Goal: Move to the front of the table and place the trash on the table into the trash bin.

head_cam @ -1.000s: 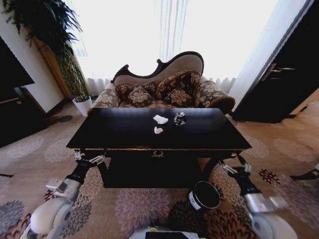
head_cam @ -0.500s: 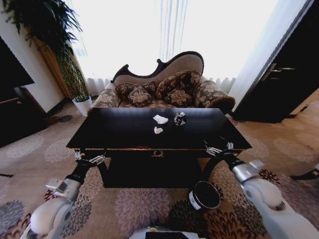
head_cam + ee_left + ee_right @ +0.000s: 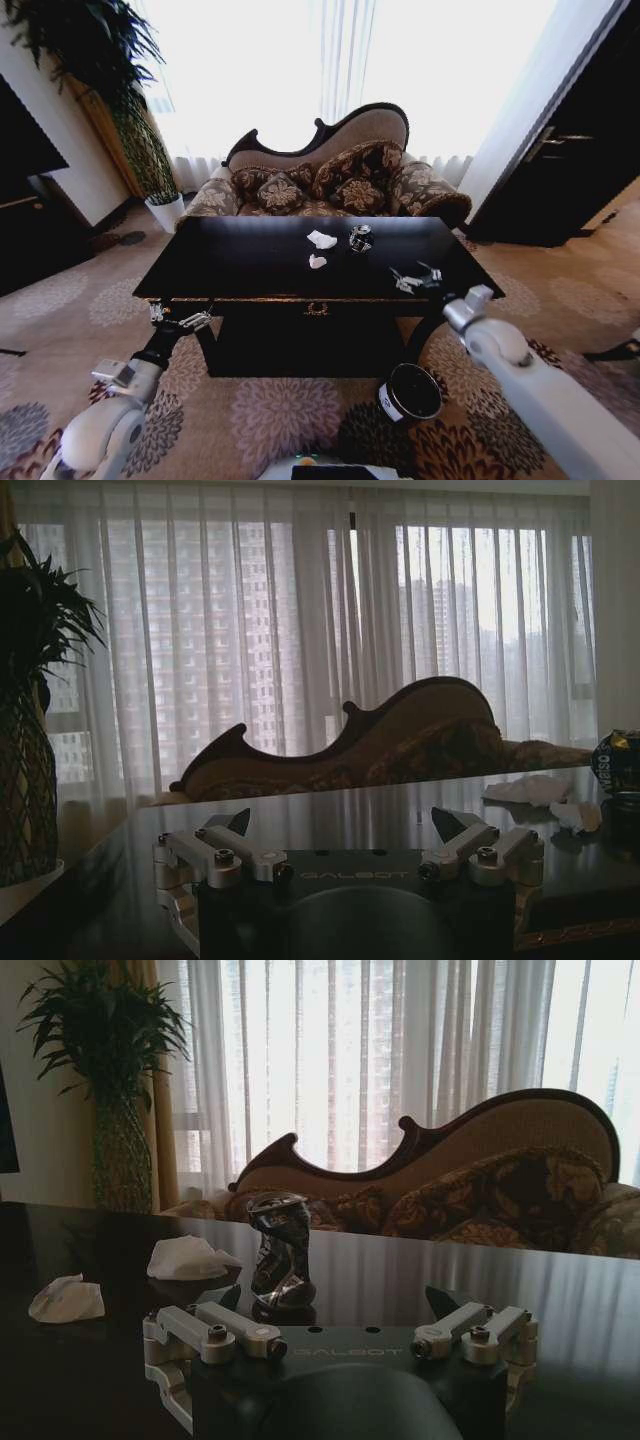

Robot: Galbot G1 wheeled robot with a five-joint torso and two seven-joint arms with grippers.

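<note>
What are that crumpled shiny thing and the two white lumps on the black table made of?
The crushed can looks like thin metal: dented, with mirror-like glints. The two white wads look like soft matte tissue or paper, creased and folded. The table seems glossy lacquered wood, since it reflects the window, though that finish could hide another material.

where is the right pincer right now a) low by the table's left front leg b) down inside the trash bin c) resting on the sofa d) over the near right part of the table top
d: the right pincer, open and holding nothing, is above the near right part of the table, short of the crushed can; the trash bin stands on the carpet below.
</note>
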